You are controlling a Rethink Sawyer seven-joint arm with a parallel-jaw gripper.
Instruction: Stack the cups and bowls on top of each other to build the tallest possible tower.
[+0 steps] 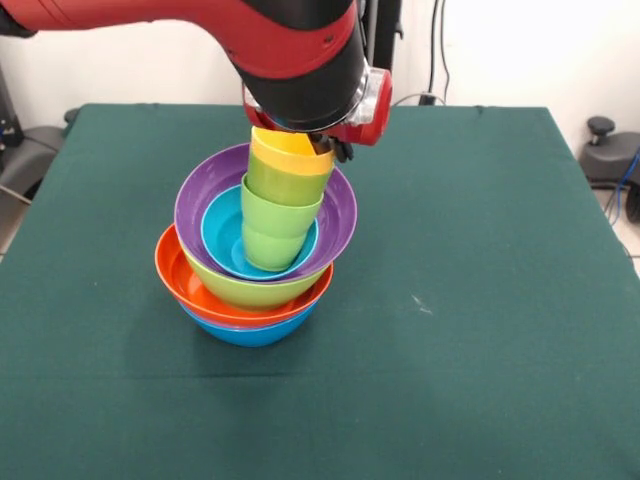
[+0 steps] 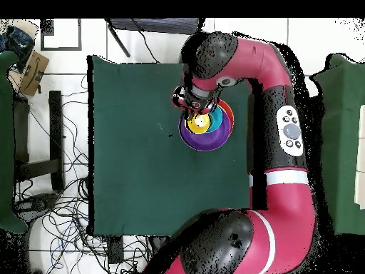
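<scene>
Nearest on the green tabletop [image 1: 480, 380], toward its middle: the tower [image 1: 255, 250], built from a blue bowl [image 1: 250, 333] at the bottom, then orange bowl [image 1: 175, 280], lime green bowl [image 1: 245, 291], purple bowl [image 1: 195, 200] and small cyan bowl [image 1: 220, 235] nested upward. Rising out of the cyan bowl, leaning: light green cups [image 1: 272, 235], with a yellow cup [image 1: 285, 150] topmost. Directly above and behind, the hand [image 1: 335, 140], under the red-and-black wrist; it is clamped on the yellow cup. Likely the final placing step, tower nearly complete. Next calls for a gentle release and straight upward retreat, since a tilted stack could topple.
</scene>
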